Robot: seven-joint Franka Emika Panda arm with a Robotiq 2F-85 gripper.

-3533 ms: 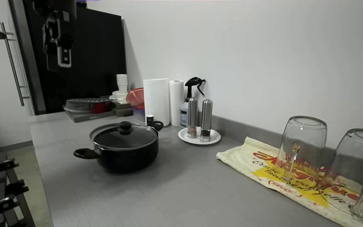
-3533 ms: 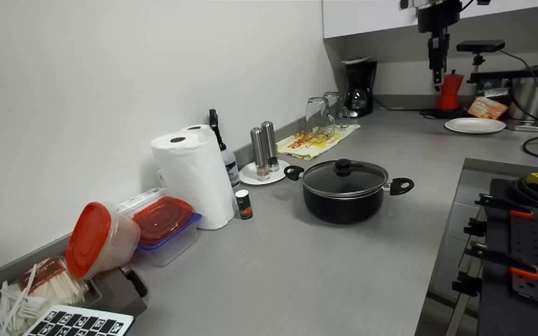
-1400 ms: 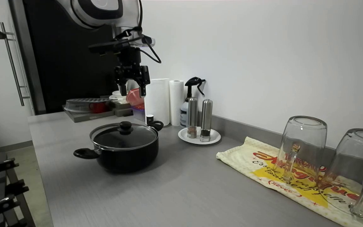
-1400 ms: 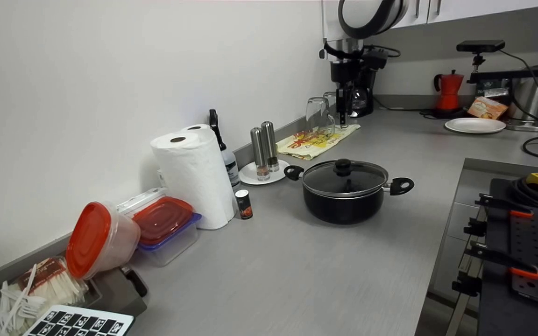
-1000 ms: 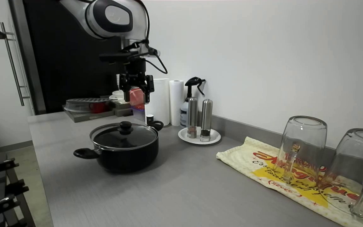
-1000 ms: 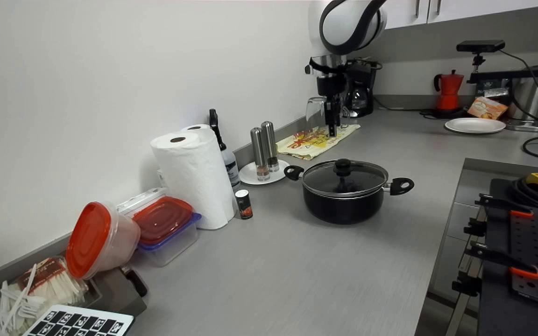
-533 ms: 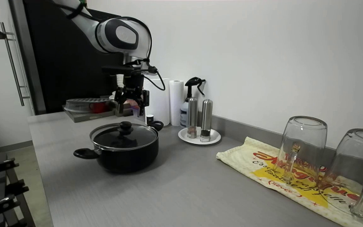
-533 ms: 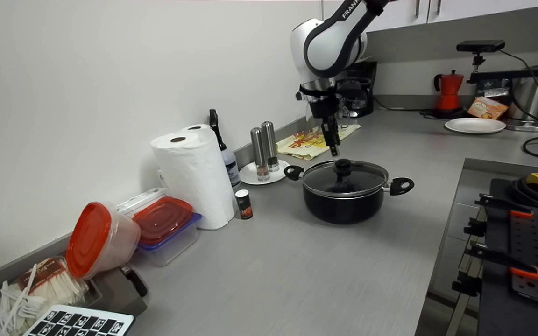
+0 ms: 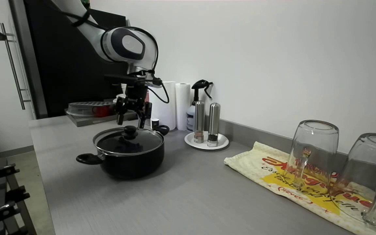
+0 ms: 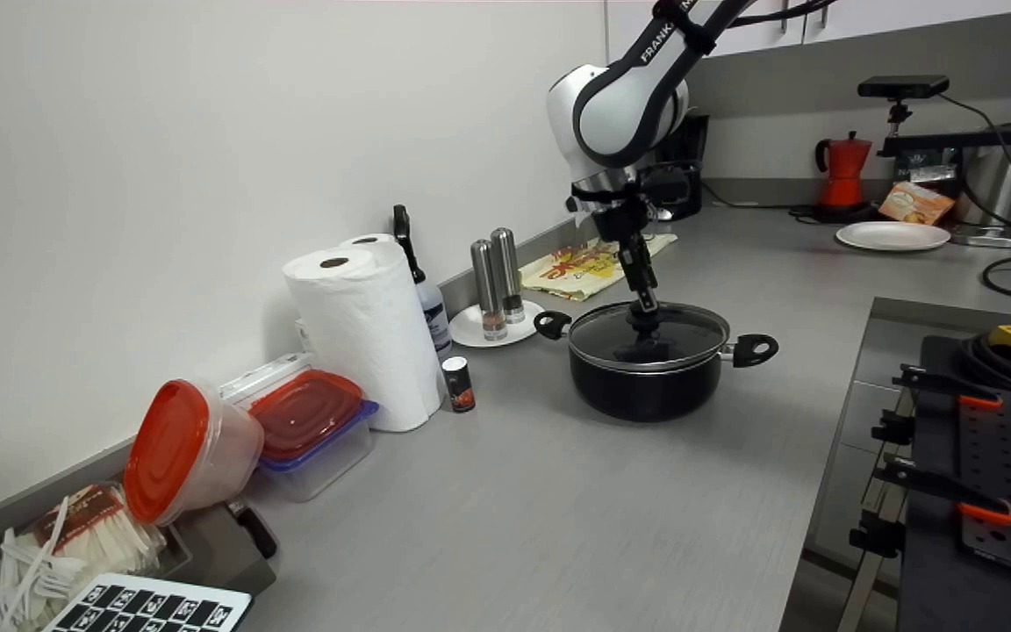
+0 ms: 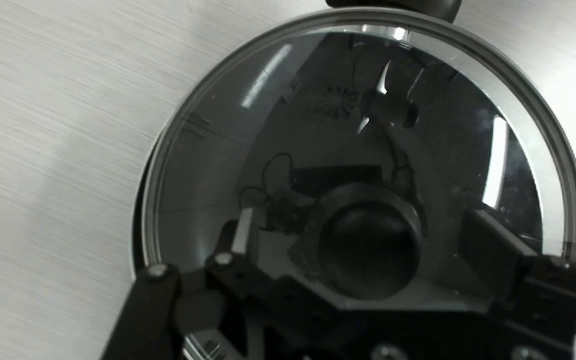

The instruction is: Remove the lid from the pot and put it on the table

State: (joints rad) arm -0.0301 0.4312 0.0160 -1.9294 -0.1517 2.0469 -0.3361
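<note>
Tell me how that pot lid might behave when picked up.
The lid should be stiff, and perhaps fragile: it looks like glossy glass. It may tilt if gripped unevenly, since its round knob is small.

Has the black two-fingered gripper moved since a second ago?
Yes: in both exterior views the gripper has come down, toward the round black knob of the dark glass lid, which has stayed put.

A pale wall (image 9: 256, 65) fills the upper right in an exterior view — black panel (image 9: 77, 68) upper left, greyish floor (image 9: 26, 161) lower left. 2 white cupboard doors (image 10: 900, 13) hang upper right in an exterior view.
</note>
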